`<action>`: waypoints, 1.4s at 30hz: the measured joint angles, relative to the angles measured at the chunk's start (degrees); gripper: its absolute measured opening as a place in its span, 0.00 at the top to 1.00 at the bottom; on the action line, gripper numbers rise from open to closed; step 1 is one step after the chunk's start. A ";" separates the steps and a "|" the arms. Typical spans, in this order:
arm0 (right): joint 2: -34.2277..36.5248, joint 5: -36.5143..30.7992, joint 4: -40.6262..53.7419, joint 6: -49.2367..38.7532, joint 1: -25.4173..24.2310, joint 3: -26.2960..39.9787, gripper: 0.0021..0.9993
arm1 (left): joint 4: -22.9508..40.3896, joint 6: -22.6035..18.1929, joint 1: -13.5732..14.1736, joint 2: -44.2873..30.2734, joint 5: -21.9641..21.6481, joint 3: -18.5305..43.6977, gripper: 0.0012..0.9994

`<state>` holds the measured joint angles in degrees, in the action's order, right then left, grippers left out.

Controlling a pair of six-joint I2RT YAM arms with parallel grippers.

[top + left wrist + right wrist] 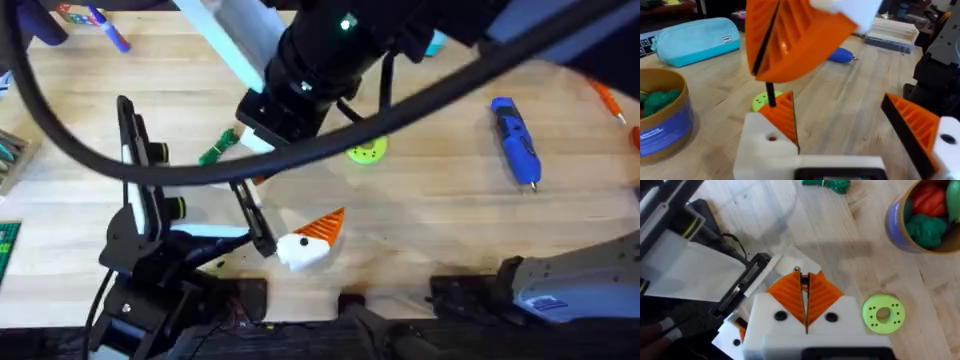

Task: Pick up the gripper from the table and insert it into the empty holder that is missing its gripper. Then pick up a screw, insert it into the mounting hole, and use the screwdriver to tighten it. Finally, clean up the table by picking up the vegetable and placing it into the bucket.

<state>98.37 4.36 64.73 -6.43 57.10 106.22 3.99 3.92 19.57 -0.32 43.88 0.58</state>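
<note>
Screw (797, 269), tiny, pinched by the right gripper's (805, 292) closed fingers, could slip; left gripper's (840, 125) fingers gape apart.

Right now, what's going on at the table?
The right hand is shut on a thin dark pin, likely the screw, held close to the open left hand. The screwdriver lies untouched on the table, and the vegetable is not yet in the bucket.
</note>
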 joint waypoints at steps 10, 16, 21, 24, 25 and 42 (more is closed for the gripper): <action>0.00 1.73 0.15 0.01 0.00 0.03 1.00 | 0.00 0.00 0.00 0.00 0.00 0.00 0.01; 1.60 4.79 0.94 -0.55 0.00 0.08 1.00 | 0.00 -0.01 0.00 0.00 0.00 0.00 0.01; 1.77 4.98 0.80 -1.64 -0.02 0.08 1.00 | 0.00 -0.01 0.00 0.00 0.00 0.00 0.01; 1.77 4.93 0.05 -1.82 -0.02 0.08 1.00 | 0.00 -0.01 0.00 0.00 0.00 0.00 0.01; 1.77 4.90 -0.21 -1.90 -0.02 0.08 1.00 | 0.00 -0.01 0.00 0.00 0.00 0.00 0.01; 1.77 3.34 -0.41 -2.64 -0.28 -0.64 1.00 | 0.00 -0.02 0.00 0.00 0.00 0.00 0.01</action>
<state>100.14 7.70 64.32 -9.07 56.82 105.58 3.99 3.90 19.57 -0.32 43.88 0.58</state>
